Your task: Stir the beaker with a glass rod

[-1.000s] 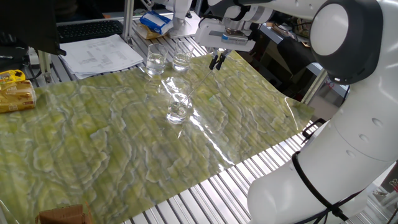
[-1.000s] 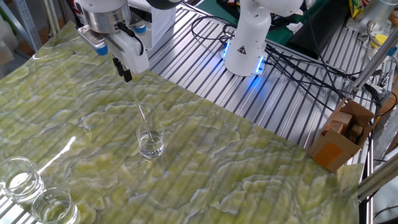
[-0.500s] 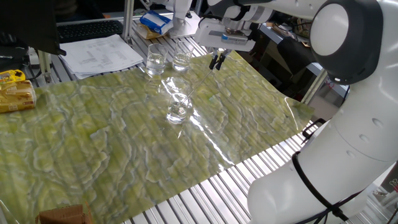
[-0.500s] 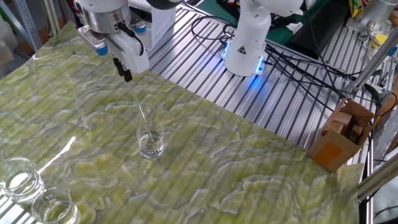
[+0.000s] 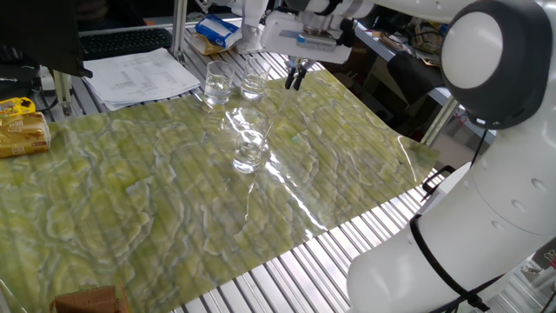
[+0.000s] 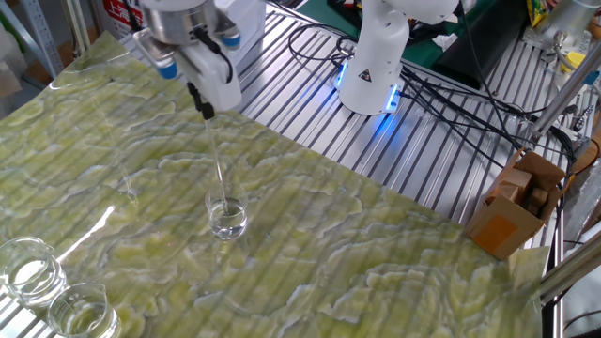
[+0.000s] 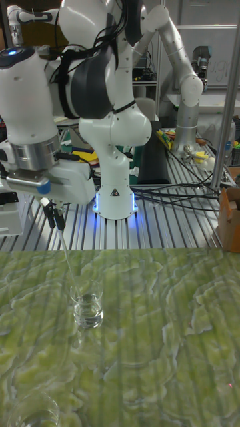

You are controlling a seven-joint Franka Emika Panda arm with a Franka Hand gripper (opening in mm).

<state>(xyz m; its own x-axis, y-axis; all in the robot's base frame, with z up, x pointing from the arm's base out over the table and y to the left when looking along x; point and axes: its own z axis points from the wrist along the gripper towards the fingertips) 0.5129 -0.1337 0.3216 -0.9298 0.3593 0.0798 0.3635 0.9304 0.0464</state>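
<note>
Gripper [image 6: 205, 105] fingers closing on the glass rod [image 6: 217, 160], near upright, lower end in the beaker [image 6: 227, 216]

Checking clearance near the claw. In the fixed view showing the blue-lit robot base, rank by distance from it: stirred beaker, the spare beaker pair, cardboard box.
From the claw, closing on the glass rod:
1. Stirred beaker, just below, mid-mat.
2. Spare beaker pair, bottom-left corner.
3. Cardboard box, far right, off the mat.
</note>
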